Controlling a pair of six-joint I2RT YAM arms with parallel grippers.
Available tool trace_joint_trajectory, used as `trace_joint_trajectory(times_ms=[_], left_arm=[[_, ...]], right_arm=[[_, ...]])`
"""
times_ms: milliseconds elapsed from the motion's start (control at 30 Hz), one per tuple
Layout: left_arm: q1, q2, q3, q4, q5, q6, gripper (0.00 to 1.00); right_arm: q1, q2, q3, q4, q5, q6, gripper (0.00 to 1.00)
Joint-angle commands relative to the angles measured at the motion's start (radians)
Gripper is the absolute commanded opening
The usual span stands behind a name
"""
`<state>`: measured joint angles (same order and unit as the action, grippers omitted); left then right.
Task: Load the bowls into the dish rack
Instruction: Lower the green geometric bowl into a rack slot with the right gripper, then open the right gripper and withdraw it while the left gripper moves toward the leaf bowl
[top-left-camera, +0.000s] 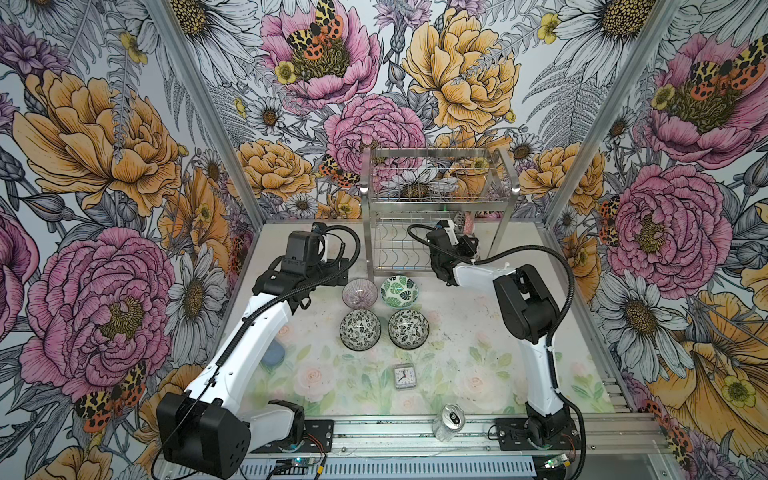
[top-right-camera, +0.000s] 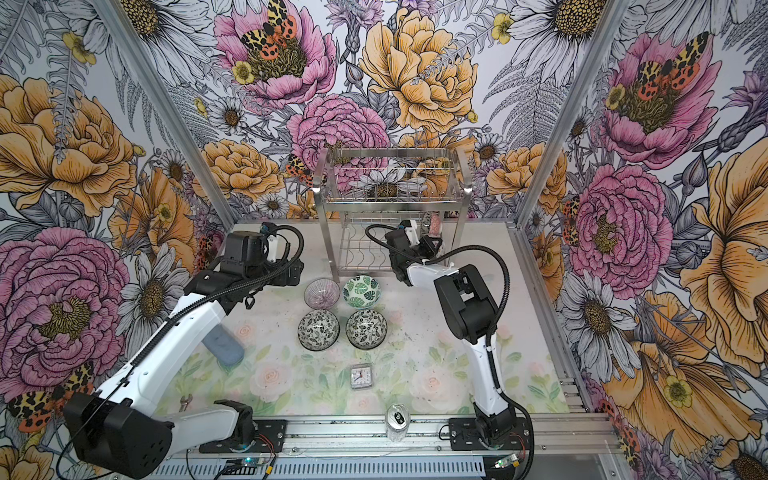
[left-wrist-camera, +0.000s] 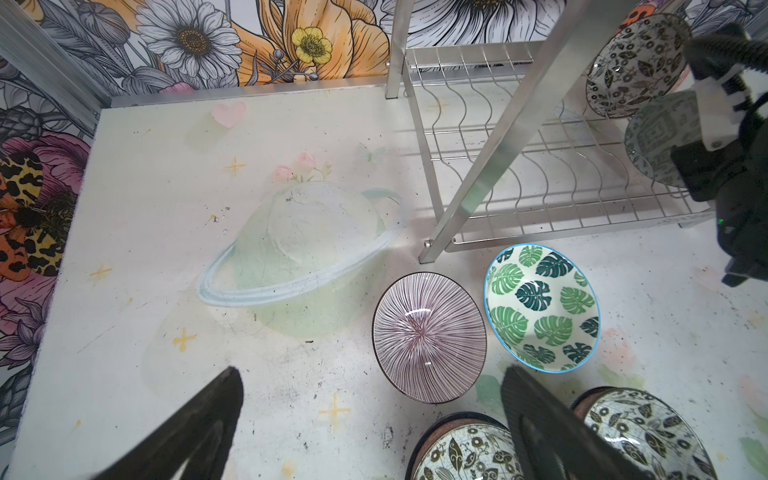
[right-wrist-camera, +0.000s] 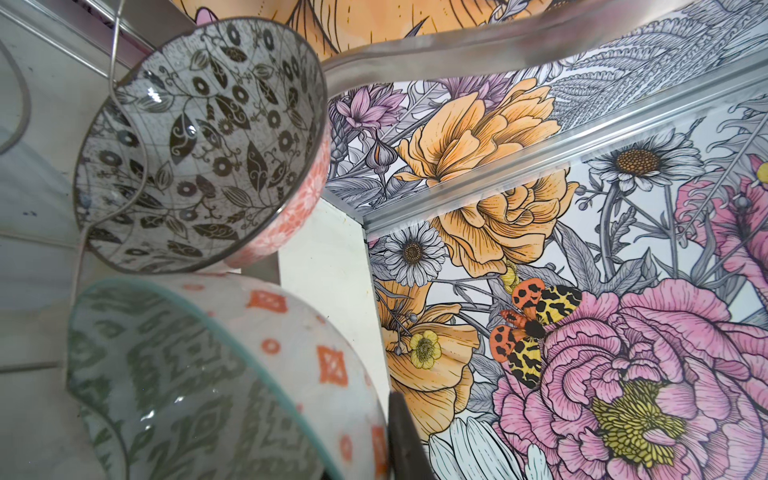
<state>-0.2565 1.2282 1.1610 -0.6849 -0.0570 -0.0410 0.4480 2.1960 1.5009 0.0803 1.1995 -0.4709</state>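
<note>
Status | left gripper (left-wrist-camera: 372, 374) spread wide; right gripper (top-left-camera: 468, 243) beside green-patterned bowl (right-wrist-camera: 187, 386), grip unclear

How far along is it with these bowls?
Done: a floral bowl and a green-patterned bowl stand in the rack. In hand: the right gripper is at the green-patterned bowl, grip unclear. Left: four on the table: striped bowl, leaf bowl, two floral bowls. The left gripper hovers open.

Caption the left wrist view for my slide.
With jaws open, the left gripper hovers over the table near four loose bowls; two more bowls stand on edge in the dish rack.
</note>
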Motion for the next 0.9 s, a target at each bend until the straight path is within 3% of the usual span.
trace_joint_trajectory(times_ms=[0, 67, 167, 267, 467, 567, 867], left_arm=[[0.013, -0.004, -0.008, -0.002, 0.026, 0.018, 0.99], [0.015, -0.003, -0.009, -0.002, 0.026, 0.018, 0.99], [0.016, -0.003, -0.007, -0.003, 0.028, 0.018, 0.99], [0.016, -0.005, -0.007, -0.004, 0.031, 0.018, 0.99], [0.018, -0.006, -0.005, -0.005, 0.032, 0.018, 0.99], [0.019, -0.010, -0.004, -0.005, 0.035, 0.015, 0.99], [-0.038, -0.018, -0.004, -0.006, -0.003, -0.027, 0.99]], right_arm=[[0.002, -0.019, 0.016, -0.080, -0.013, 0.048, 0.19], [0.004, -0.028, 0.014, -0.088, -0.014, 0.055, 0.26], [0.007, -0.047, 0.004, -0.091, -0.017, 0.058, 0.62], [0.015, -0.059, -0.007, -0.090, -0.017, 0.048, 0.78], [0.046, -0.109, -0.032, -0.084, -0.063, 0.050, 0.89], [0.077, -0.146, -0.046, -0.091, -0.132, 0.053, 1.00], [0.193, -0.292, -0.154, -0.102, -0.392, 0.096, 1.00]])
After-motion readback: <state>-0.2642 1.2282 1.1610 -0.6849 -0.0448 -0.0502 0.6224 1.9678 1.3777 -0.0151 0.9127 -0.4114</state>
